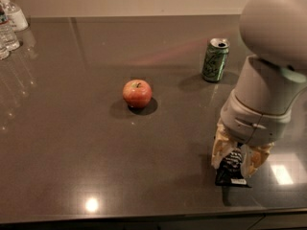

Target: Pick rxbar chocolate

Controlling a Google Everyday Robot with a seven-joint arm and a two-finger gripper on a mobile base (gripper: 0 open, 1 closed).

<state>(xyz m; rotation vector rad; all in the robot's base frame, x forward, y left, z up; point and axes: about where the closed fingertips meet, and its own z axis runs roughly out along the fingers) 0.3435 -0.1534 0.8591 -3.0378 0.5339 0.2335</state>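
bottles (10, 20): a few clear plastic ones are standing at the far left, at 10 o'clock from the middle of the table, close to the back edge
table (72, 152): it is dark and shiny and is holding everything
spot of light (91, 204): it is small and round and is shining on the table at 7 o'clock, near the front edge
apple (137, 93): it is red and is sitting with its stem up near the middle of the table, well apart from the other things
can (215, 60): it is green and is standing upright at 2 o'clock from the apple, with its silver top facing up
arm (268, 80): it is big and white and is reaching down on the 3 o'clock side, hiding some of the table behind it
gripper (235, 166): it is pointing down at 4 o'clock from the apple and at 6 o'clock from the can, near the front edge of the table
fingers (219, 150): the two yellowish ones are sitting one on each side of the bar, pulled in so only the bar fits between them, and they are pinching it
rxbar chocolate (229, 172): the black shiny bar is sitting between the fingers, with its lower end poking out below them at 6 o'clock; I cannot tell if that end is touching the table
label (238, 181): it is small and white and is showing at the lower end of the bar
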